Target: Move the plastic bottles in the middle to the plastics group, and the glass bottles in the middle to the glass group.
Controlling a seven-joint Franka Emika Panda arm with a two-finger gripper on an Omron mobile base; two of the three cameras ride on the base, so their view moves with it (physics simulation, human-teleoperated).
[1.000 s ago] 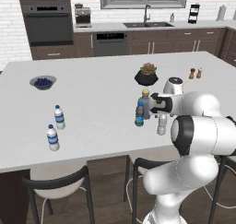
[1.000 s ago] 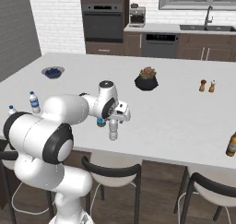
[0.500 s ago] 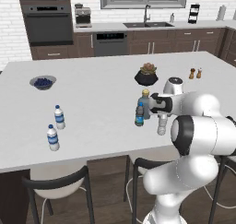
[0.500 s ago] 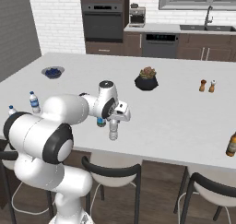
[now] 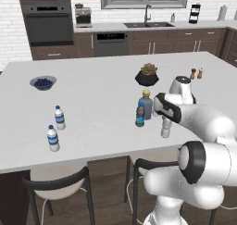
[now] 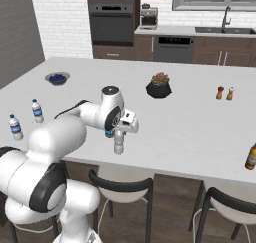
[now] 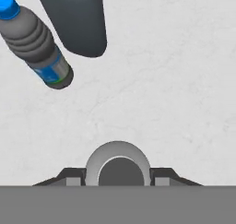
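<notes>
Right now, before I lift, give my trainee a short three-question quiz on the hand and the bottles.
1. True or false: the hand is closed on the small clear unlabelled plastic bottle.
2. How many blue-capped blue-labelled water bottles stand towards the left end of the white island counter?
3. Which stands right beside the tall grey glass bottle: A) the small dark bottle with a blue-green label, B) a blue bowl, C) a pepper shaker?

Key: 1 true; 2 two; 3 A.
</notes>
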